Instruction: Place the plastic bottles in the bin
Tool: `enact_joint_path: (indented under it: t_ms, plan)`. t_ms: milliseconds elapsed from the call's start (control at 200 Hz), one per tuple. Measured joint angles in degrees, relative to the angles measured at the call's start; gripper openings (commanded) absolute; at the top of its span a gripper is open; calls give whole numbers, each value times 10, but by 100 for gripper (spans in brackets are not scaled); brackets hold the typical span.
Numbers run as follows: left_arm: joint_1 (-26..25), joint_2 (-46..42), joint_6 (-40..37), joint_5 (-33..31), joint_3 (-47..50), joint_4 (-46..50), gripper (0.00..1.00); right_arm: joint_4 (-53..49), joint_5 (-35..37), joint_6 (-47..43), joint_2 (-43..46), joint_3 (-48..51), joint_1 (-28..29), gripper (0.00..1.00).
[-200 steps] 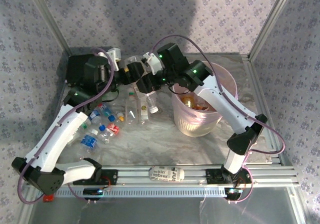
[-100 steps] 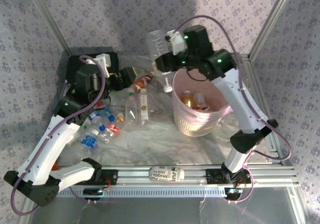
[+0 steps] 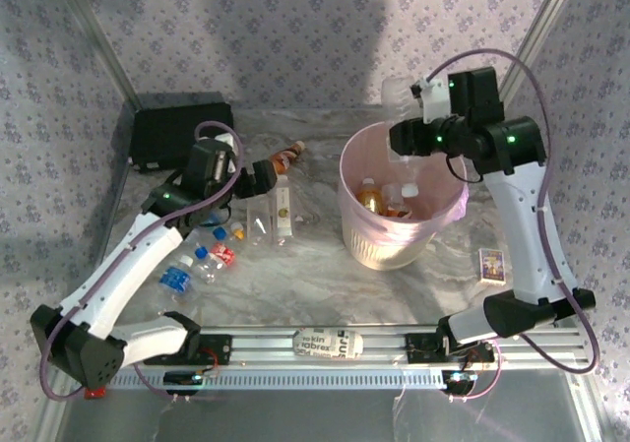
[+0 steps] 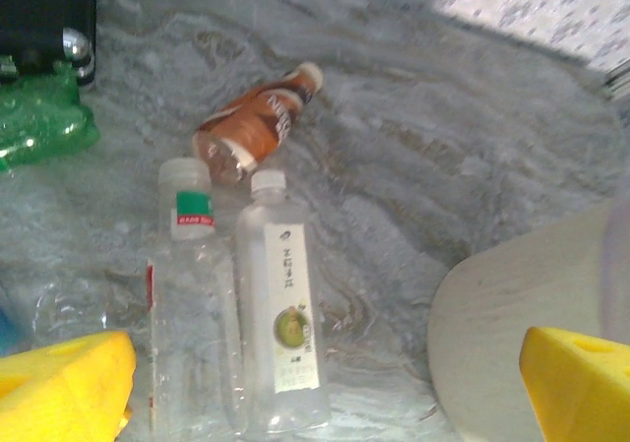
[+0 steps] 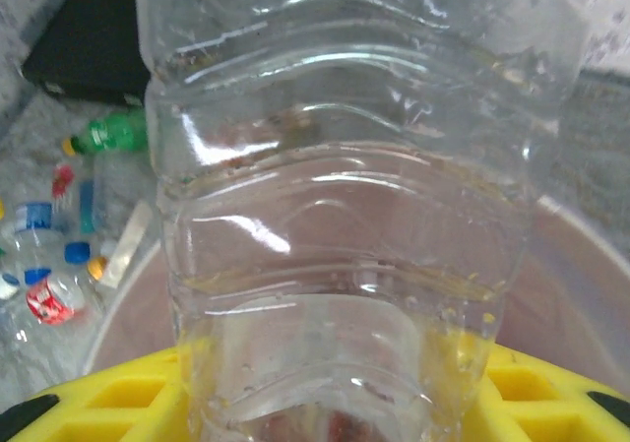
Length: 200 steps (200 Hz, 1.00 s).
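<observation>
- Right gripper [image 5: 325,403]: clamps a clear ribbed bottle [image 5: 335,216], with a yellow pad [image 5: 108,403] pressed against each side of it. Holds it up in the air, over the far rim of the bin [image 3: 389,250].
- Pink bin: stands right of centre on the marbled table [image 3: 295,275]. Already contains several bottles, among them an amber bottle [image 3: 369,198] and some with white caps.
- Left gripper [image 4: 317,388]: gapes wide with its yellow fingertips far apart, gripping and touching nothing. Hovers over the table, left of the bin.
- Below it: two clear bottles lie side by side with their caps pointing far, a green-banded bottle [image 4: 187,294] on the left and a white-labelled bottle [image 4: 285,324] on the right.
- Just beyond their caps: a brown-labelled bottle [image 4: 258,122], lying on its side at an angle.
- Far left: a green bottle [image 4: 39,127] just beside the black case [image 3: 177,127].
- Near left, alongside the left arm: a cluster of small bottles [image 3: 202,250] with blue, white and orange caps, lying on the table.
- Right of the bin, on the near side: a small card [image 3: 491,265] lying flat, apart from the bin.
</observation>
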<state>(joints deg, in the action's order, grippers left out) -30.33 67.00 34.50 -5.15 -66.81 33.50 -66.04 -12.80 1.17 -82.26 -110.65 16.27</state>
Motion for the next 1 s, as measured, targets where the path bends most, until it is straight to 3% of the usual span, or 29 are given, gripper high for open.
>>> enact_joint_path:
  t_ms: [425, 555, 680, 870, 999]
  plan:
    - [0, 63, -9, 9, 26, 14, 100, 22, -14, 2, 0, 205, 18, 51]
    - [0, 67, -10, 10, 35, 12, 95, 46, -21, 10, 1, 252, 19, 55]
    - [0, 76, -10, 10, 42, 10, 92, 66, -24, 19, 1, 279, 19, 62]
    - [-4, 93, -8, 10, 51, 8, 89, 86, -27, 28, 1, 289, 16, 83]
    - [-9, 102, -4, 13, 51, 4, 89, 88, -26, 29, 2, 289, 16, 89]
